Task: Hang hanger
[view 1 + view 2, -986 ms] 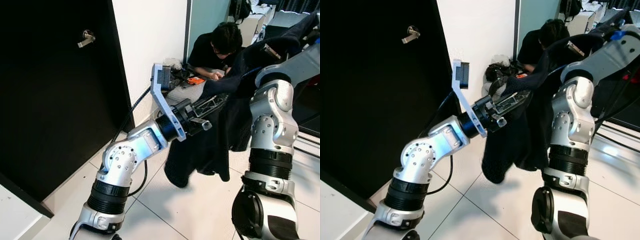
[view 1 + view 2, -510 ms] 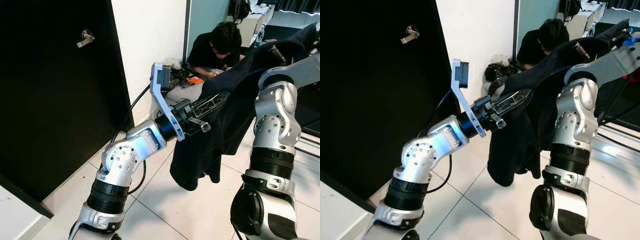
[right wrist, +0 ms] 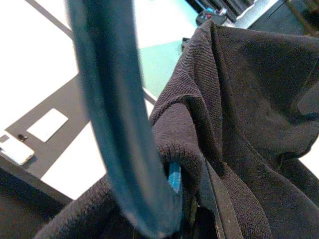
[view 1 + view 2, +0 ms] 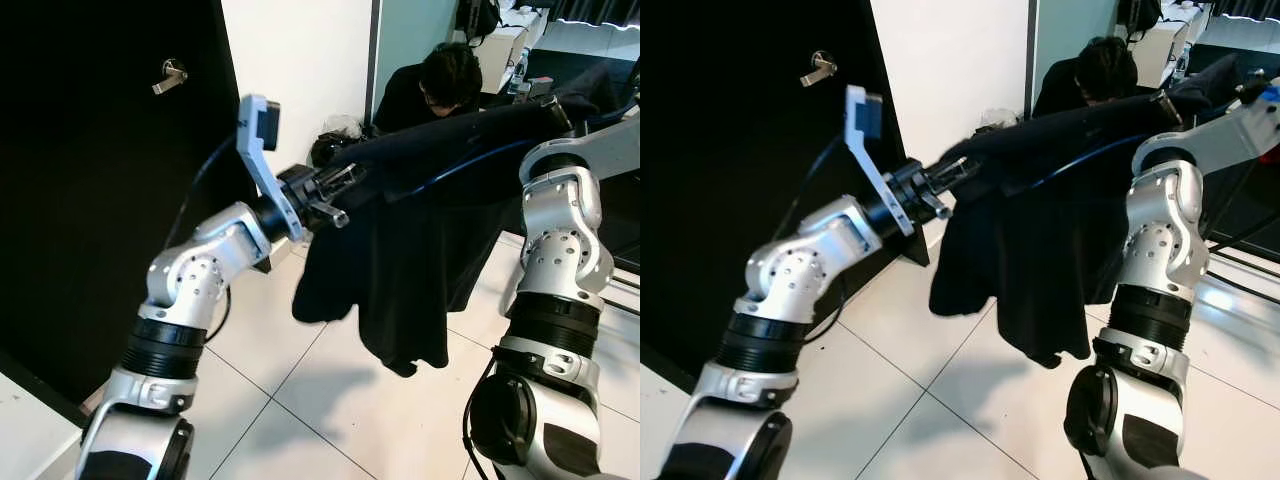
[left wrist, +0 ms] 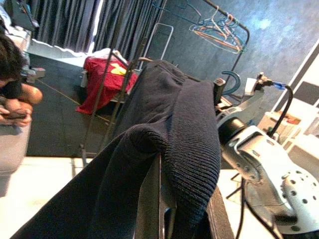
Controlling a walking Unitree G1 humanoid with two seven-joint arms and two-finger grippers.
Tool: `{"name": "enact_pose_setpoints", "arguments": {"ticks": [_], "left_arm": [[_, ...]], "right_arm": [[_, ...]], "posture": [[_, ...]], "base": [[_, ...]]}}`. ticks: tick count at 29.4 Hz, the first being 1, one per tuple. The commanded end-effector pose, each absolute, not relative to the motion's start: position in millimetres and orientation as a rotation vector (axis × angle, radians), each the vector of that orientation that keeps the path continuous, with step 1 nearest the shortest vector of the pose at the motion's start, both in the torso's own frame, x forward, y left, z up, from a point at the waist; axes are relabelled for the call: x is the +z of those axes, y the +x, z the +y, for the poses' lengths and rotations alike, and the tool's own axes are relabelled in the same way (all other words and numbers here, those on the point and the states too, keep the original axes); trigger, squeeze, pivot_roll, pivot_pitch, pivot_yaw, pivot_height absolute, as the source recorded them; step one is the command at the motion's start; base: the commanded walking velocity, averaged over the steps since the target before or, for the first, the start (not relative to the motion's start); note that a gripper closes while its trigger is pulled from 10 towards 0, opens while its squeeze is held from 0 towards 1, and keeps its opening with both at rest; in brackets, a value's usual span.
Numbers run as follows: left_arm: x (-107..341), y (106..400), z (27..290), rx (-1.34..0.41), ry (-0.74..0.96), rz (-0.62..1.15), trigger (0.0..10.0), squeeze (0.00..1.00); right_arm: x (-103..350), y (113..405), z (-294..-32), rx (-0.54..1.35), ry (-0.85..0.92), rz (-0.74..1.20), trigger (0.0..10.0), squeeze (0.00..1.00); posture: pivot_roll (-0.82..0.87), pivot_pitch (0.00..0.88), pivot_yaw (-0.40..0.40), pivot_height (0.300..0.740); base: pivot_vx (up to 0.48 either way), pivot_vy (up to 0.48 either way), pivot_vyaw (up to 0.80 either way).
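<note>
Item: dark sweater [image 4: 420, 230] on blue hanger [image 3: 107, 124], hanging stretched between both arms above the tiled floor [image 4: 300, 400]. Left gripper [image 4: 335, 190] is clamping one shoulder of the knit; right gripper [image 4: 545, 100] is pinching the other end. Beyond, a clothes rack [image 5: 219, 15] is waiting: keeping the garment level and the hook free should help.

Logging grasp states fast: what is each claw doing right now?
Left claw: shut on the dark sweater.
Right claw: shut on the sweater and the blue hanger inside it.
</note>
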State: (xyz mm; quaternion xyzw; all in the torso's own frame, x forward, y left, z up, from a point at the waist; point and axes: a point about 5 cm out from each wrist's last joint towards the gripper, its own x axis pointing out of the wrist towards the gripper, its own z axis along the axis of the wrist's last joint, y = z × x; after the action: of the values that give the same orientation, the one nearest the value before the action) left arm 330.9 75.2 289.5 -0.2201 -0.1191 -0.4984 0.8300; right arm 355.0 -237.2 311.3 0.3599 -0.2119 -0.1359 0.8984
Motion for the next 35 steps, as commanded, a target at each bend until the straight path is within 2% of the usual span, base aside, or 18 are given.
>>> {"name": "enact_pose_setpoints", "arguments": {"ticks": [1,4,8,12,14,16,20,23,28,30,31,35], "left_arm": [[297,329,85,-1.063,-0.434,-0.303,0.0,0.0],[302,319,78,-1.136,-0.449,-0.327,0.0,0.0],[302,319,78,-1.136,-0.449,-0.327,0.0,0.0],[309,315,78,-1.191,-0.438,-0.371,0.0,0.0],[309,315,78,-1.191,-0.438,-0.371,0.0,0.0],[309,320,86,-1.171,-0.416,-0.38,0.0,0.0],[304,318,86,-1.192,-0.375,-0.368,0.0,0.0],[298,313,82,-1.223,-0.34,-0.353,0.0,0.0],[299,303,74,-1.288,-0.379,-0.365,0.0,0.0],[304,296,67,-1.341,-0.432,-0.393,0.0,0.0],[309,291,62,-1.373,-0.467,-0.413,0.0,0.0],[314,289,53,-1.393,-0.514,-0.434,0.0,0.0]], "right_arm": [[319,349,-242,-0.269,0.778,-0.494,0.0,0.0],[323,348,-243,-0.267,0.813,-0.527,0.0,0.0],[323,348,-243,-0.267,0.813,-0.527,0.0,0.0],[322,347,-253,-0.248,0.998,-0.551,0.0,0.0],[322,347,-253,-0.248,0.998,-0.551,0.0,0.0],[319,345,-259,-0.23,1.15,-0.559,0.0,0.0],[319,344,-265,-0.242,1.242,-0.573,0.0,0.0],[321,343,-267,-0.259,1.204,-0.58,0.0,0.0],[323,344,-264,-0.28,1.131,-0.571,0.0,0.0],[324,345,-259,-0.288,1.062,-0.556,0.0,0.0],[323,348,-253,-0.297,0.966,-0.526,0.0,0.0],[315,355,-239,-0.291,0.849,-0.436,0.0,0.0]], "posture": [[0.03,0.066,0.045,0.74],[0.03,0.065,0.044,0.74],[0.03,0.065,0.044,0.74],[0.03,0.063,0.046,0.74],[0.03,0.063,0.046,0.74],[0.03,0.062,0.047,0.74],[0.03,0.063,0.046,0.74],[0.03,0.063,0.044,0.74],[0.03,0.064,0.039,0.74],[0.03,0.064,0.039,0.74],[0.03,0.063,0.039,0.74],[0.04,0.062,0.039,0.74]], "base": [[0.0,0.0,0.0],[0.0,0.0,0.0],[0.0,0.0,0.0],[0.0,0.0,0.0],[0.0,0.0,0.0],[0.0,0.0,0.0],[0.0,0.0,0.0],[0.0,0.0,0.0],[0.0,0.0,0.0],[0.0,0.0,0.0],[0.0,0.0,0.0],[0.0,0.0,0.0]]}}
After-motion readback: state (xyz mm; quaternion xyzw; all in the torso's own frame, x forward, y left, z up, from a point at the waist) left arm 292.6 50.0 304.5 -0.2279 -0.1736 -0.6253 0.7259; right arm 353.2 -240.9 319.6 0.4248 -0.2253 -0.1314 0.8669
